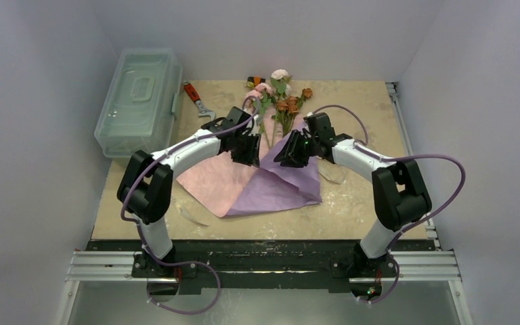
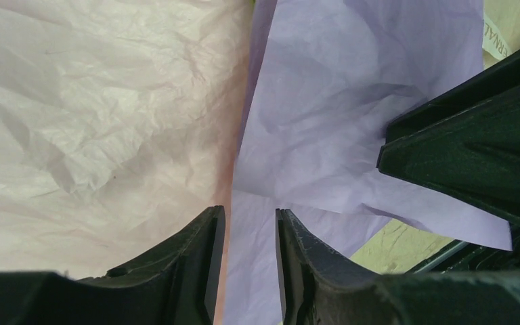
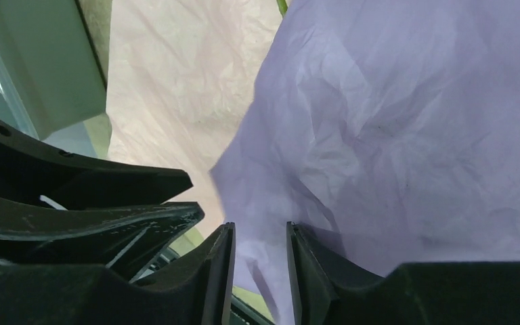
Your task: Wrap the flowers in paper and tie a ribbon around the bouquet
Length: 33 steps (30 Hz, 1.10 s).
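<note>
Plain white walls [image 1: 264, 27], beige table [image 1: 369, 112]

faint cut-off lettering on a pale strip [image 2: 490, 32], nothing legible

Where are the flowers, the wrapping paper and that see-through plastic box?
flowers [image 1: 290, 105]: top view, on the orange blooms of the bunch.
paper [image 1: 277, 189]: top view, on its lilac part, right of the pink.
plastic box [image 1: 139, 101]: top view, on its lid.
</note>
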Motion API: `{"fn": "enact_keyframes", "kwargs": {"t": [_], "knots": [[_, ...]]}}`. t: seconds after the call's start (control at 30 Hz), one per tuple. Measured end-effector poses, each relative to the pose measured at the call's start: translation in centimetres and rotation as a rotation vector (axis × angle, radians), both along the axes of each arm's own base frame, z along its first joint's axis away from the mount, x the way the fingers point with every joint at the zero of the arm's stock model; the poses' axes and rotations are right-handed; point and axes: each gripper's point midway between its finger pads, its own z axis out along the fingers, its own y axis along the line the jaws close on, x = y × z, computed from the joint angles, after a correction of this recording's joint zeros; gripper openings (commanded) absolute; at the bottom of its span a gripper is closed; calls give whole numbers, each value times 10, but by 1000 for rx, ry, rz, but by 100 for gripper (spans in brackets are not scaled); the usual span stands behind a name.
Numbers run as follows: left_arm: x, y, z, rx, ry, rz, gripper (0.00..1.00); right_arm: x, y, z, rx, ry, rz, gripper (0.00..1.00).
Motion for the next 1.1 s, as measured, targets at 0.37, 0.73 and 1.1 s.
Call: {"fn": "enact_keyframes", "kwargs": {"t": [0.37, 0.73, 1.1], "knots": [[4, -5, 14, -48, 27, 37, 49, -4, 6, -16, 15, 38, 42, 40], [-2, -17, 14, -130, 147, 175, 59, 1, 9, -27, 8, 57, 48, 37], [-35, -19, -38, -284, 442, 489, 59, 9, 12, -19, 16, 35, 49, 36]]}}
